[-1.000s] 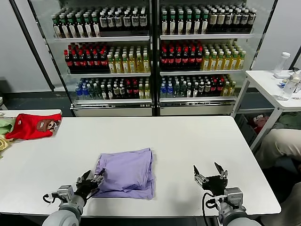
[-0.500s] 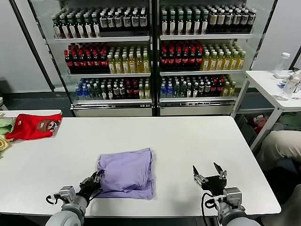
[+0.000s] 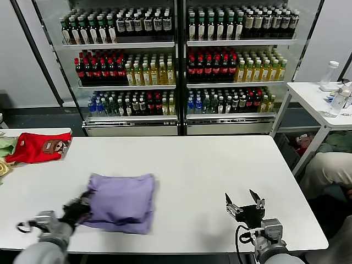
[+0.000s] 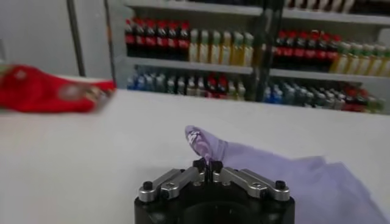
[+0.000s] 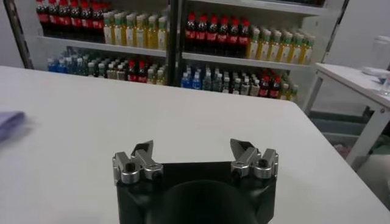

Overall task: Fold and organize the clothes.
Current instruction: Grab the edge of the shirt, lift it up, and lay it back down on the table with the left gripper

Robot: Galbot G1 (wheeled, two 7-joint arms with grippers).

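The white table (image 3: 220, 165) stretches out in front of me, with the drinks cooler (image 3: 179, 66) full of bottles standing behind it and a smaller white side table (image 3: 313, 93) off to my right. The folded lavender T-shirt (image 3: 120, 202) lies on the near left part of the table, a thick, roughly square bundle. At the far left corner a red garment (image 3: 37, 147) with a brown cartoon patch lies well apart from it, with pale green and yellow fabric (image 3: 4, 148) just beside that.

My left gripper (image 3: 77, 210) sits at the T-shirt's left edge, its fingers pressed together on a pinch of the purple cloth, which pokes up between them in my left wrist view. My right gripper (image 3: 245, 204) hovers over bare tabletop near the front right, fingers spread wide apart, holding nothing.
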